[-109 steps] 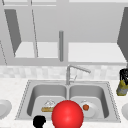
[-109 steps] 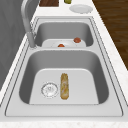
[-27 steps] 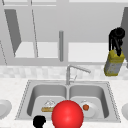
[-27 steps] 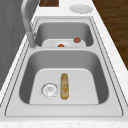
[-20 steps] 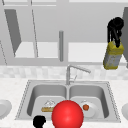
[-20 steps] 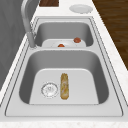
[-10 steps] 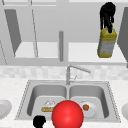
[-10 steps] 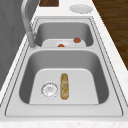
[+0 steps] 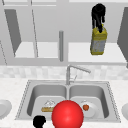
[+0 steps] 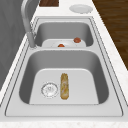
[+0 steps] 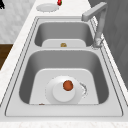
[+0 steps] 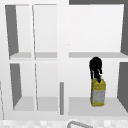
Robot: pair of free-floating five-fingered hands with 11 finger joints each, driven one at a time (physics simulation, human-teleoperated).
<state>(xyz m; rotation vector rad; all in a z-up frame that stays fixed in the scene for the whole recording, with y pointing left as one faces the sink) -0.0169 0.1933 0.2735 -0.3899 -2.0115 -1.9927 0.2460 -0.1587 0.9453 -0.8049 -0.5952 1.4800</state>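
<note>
A yellow bottle with a grey label is being held from above by the right robot hand, whose black fingers are curled down round the bottle's neck. In the front view the bottle is being shown upright in front of the right-hand opening of the white wall cabinet, its base just above the lower shelf; whether it is touching the shelf cannot be told. In the upper view the same robot hand and bottle are being seen at the lower right compartment. The label is too blurred for any writing to be read.

The left robot hand is being kept low at the near edge of the steel double sink, just left of a large red ball; how its fingers stand cannot be told.

In the left basin a brown bread roll is lying beside the drain. In the right basin a small orange-red fruit is resting on a white plate. The grey tap is standing behind the divider, and a white dish is sitting on the bench at the right.
</note>
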